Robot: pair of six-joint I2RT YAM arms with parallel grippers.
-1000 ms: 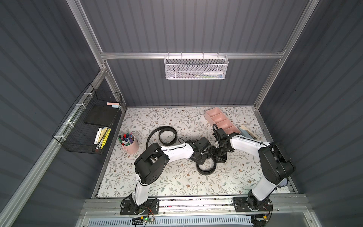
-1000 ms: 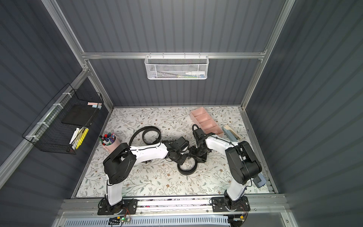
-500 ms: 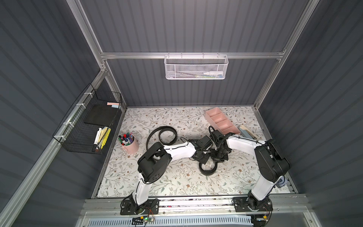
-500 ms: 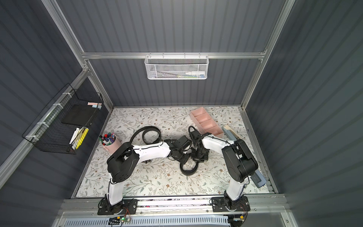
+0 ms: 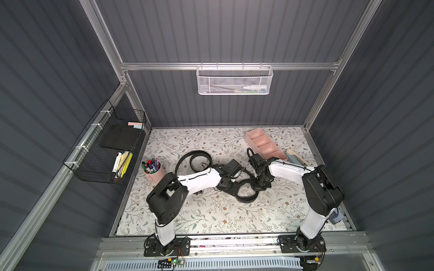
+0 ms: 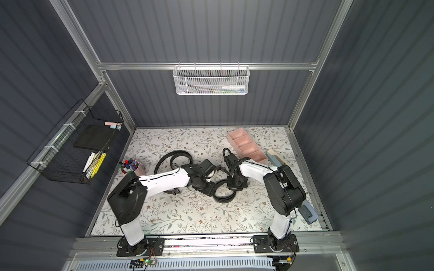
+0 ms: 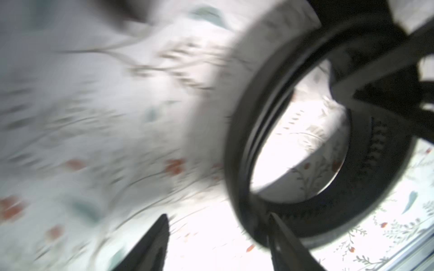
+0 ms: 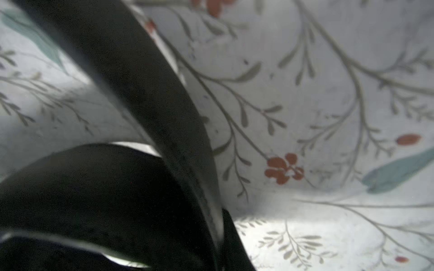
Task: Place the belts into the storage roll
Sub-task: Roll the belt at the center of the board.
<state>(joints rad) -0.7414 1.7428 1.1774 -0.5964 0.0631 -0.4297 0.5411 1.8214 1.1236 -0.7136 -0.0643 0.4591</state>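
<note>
A black wire basket [image 5: 105, 150] hangs on the left wall, holding pens and pads; any print on them is too small to read. Below it, on the flowered counter [image 5: 211, 218], stands a pink cup of markers [image 5: 155, 172]. Just right of the cup lies a loosely curled belt [image 5: 196, 152], which only the top views show.

Near the middle of the counter, a coiled belt [image 5: 246, 199] rests between the two arms. The blurred left wrist view shows what the top views hide. The left fingers [image 7: 152, 246] are spread wide and released, and the coil touches one of them. The right wrist view is filled by the strap up close, and the right fingers [image 8: 237, 255] are clenched on that coiled belt.

On the far wall hangs a white mesh basket [image 5: 234, 81], its contents too small to read. At the far right lies the pink tray [image 5: 266, 146] with four compartments. It shows in both top views, and both belts lie outside it.
</note>
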